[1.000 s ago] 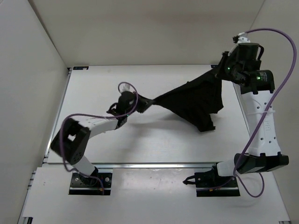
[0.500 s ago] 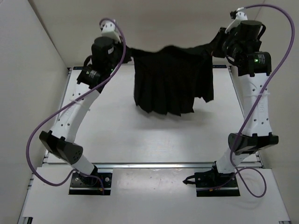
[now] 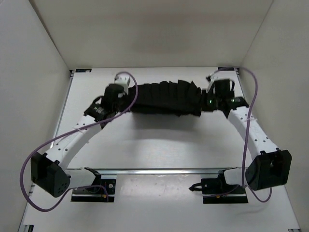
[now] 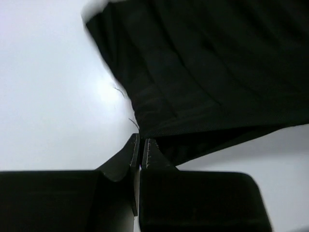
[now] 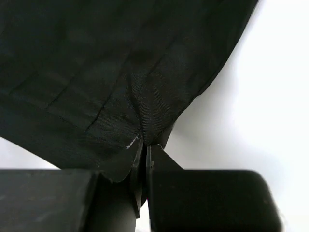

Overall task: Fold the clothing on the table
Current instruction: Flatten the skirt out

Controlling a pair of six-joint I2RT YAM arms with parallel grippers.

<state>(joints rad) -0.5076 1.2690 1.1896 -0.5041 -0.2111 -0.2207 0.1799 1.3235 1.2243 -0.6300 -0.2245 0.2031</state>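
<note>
So the clothing [image 3: 164, 98] is stretched out as a long pleated band above the table [image 3: 159, 145], with one arm at each end of it. The left gripper [image 4: 140, 143] has its fingers pressed together on the hem at the clothing's left corner. The right gripper [image 5: 146, 147] is pinching a little tuck of fabric at the right corner the same way. I reckon this is the lay-down bit of a fold, so I'd keep both ends level and taut, move them at the same pace, and only release once the band sits flat, otherwise the pleats bunch. It's not resting yet. Not much in the way: the left arm's purple cable [image 3: 133, 91] loops right over the clothing's left end and could drag on it. The rail [image 3: 159, 170] is well clear on its near side.
</note>
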